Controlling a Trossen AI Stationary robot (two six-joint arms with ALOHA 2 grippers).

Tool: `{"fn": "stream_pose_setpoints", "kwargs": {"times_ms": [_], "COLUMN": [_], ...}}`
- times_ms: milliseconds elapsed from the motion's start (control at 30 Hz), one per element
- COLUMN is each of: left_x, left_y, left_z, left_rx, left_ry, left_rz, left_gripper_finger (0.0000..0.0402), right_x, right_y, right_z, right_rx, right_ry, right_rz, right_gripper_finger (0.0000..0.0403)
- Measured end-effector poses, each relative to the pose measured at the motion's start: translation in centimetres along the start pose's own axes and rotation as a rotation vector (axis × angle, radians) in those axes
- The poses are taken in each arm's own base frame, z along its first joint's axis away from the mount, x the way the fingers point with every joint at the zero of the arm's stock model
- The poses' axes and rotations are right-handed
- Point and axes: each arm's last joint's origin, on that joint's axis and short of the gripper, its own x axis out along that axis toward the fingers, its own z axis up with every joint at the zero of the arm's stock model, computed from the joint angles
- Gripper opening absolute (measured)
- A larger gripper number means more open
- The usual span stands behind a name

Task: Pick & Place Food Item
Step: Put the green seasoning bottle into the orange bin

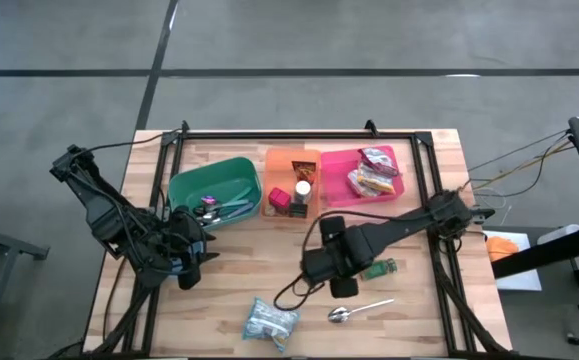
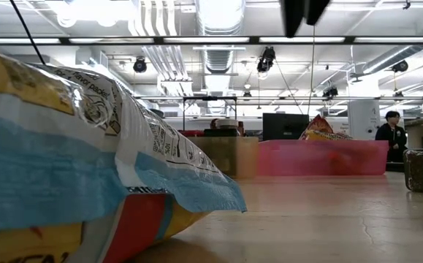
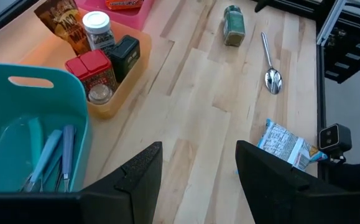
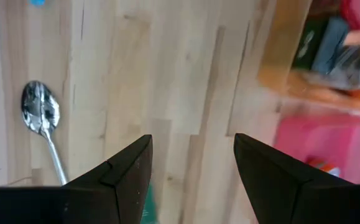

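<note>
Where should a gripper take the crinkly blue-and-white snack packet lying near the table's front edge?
Grip the blue-and-white snack packet across its shorter width, coming straight down from above: it lies flat on the wooden table, with bare wood along both long edges.

Nothing here can be read. The crinkled blue, white and yellow snack packet (image 2: 87, 168), filling the low view's left, carries print too blurred to make out. Same for the jar labels.
</note>
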Motion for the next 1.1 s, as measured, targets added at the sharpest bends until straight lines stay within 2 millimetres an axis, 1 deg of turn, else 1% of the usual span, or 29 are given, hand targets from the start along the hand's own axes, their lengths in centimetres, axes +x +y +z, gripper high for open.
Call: {"fn": "stream_pose_setpoints", "kwargs": {"times_ms": [167, 367, 567, 700, 900, 1100], "left_x": [0.0, 0.0, 0.0, 0.0, 0.0, 0.0], "left_y": [0.0, 0.0, -0.1, -0.1, -0.1, -0.1], "left_z": [0.0, 0.1, 0.2, 0.3, 0.3, 0.3], "left_rx": [0.004, 0.004, -0.006, -0.006, 0.000, 0.000], "left_ry": [-0.003, -0.015, -0.046, -0.067, -0.069, -0.069], "left_rz": [0.002, 0.004, 0.007, 0.021, 0.022, 0.021], "left_gripper_finger": [0.0206, 0.0206, 0.0206, 0.0206, 0.0206, 0.0206], "right_x": [1.0, 3.7, 6.9, 8.3, 9.3, 10.4], "right_y": [-0.2, 0.2, 1.0, 1.9, 2.8, 3.6], "right_z": [-3.2, -6.7, -9.6, -10.5, -11.8, -12.0], "right_rx": [0.087, 0.159, 0.181, 0.158, 0.156, 0.146], "right_ry": [-0.043, -0.054, 0.068, 0.109, 0.150, 0.105], "right_rz": [0.046, 0.090, 0.106, 0.128, 0.118, 0.170], "right_gripper_finger": [0.0224, 0.0224, 0.0224, 0.0224, 0.0224, 0.0224]}}
